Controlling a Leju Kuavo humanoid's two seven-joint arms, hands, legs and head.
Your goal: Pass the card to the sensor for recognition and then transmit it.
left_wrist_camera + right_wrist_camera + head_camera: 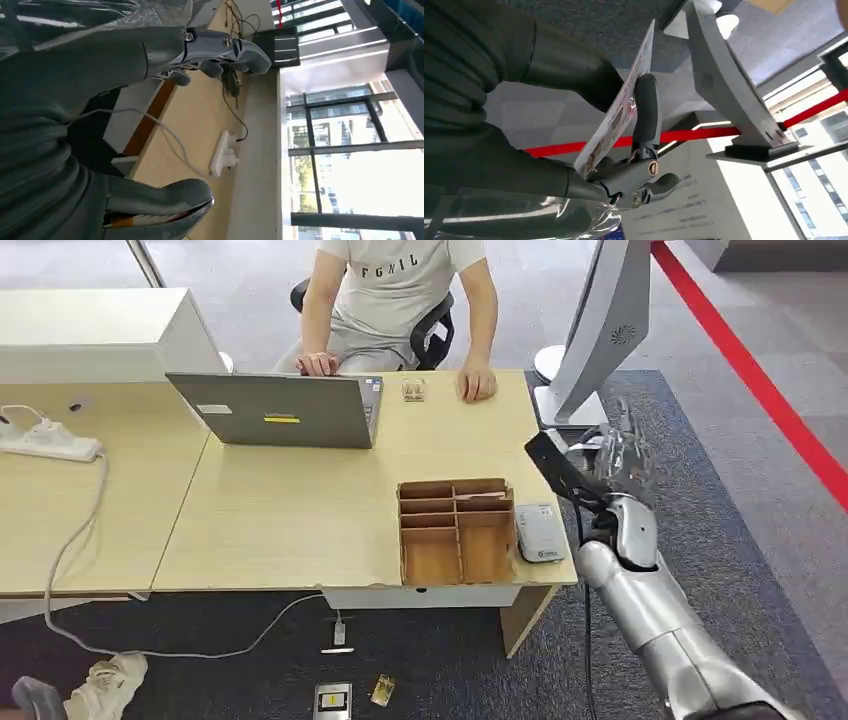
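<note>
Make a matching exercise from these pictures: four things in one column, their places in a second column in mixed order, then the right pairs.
Things:
1. card
2. laptop
3. wooden organizer
4. power strip

Places:
A. far left of the desk, cable attached
B. held in the right hand
C. in front of the seated person
D. near the desk's front edge, beside the white card reader

Pairs: 1-B, 2-C, 3-D, 4-A

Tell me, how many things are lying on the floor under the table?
3: a small white plug piece near the desk's edge, a silver-grey flat box-like item, and a small brown item beside it. More may be hidden.
</note>
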